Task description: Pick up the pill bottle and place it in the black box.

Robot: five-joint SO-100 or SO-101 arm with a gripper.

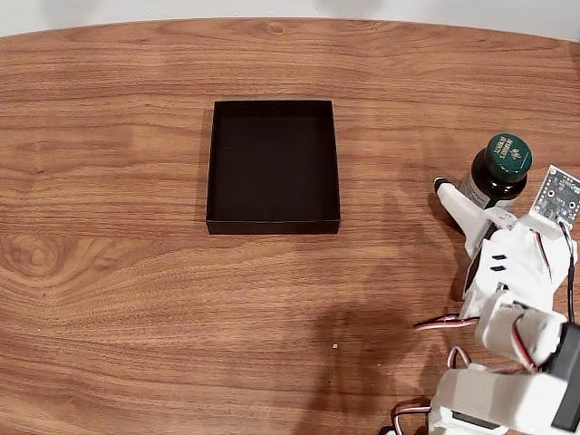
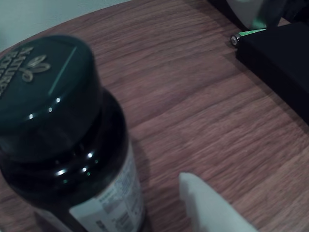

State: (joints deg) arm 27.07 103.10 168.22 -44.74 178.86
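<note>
Claw [image 1: 478, 201] sits at the right side of the table [image 1: 136, 290] in the fixed view, jaws spread around the pill bottle [image 1: 497, 170], not clamped. One white finger [image 2: 212, 205] shows just right of the bottle in the wrist view. Bottle stands upright on the wood, green cap up. Black box [image 1: 273, 164] lies well apart, toward table center, empty.

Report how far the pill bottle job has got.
Done: the gripper has reached the pill bottle, which stands upright on the table at the right of the fixed view. In hand: the approach; one white finger sits beside the bottle, and it is not gripped yet. Left: grasp, lift, carry to the black box, which holds nothing.
</note>
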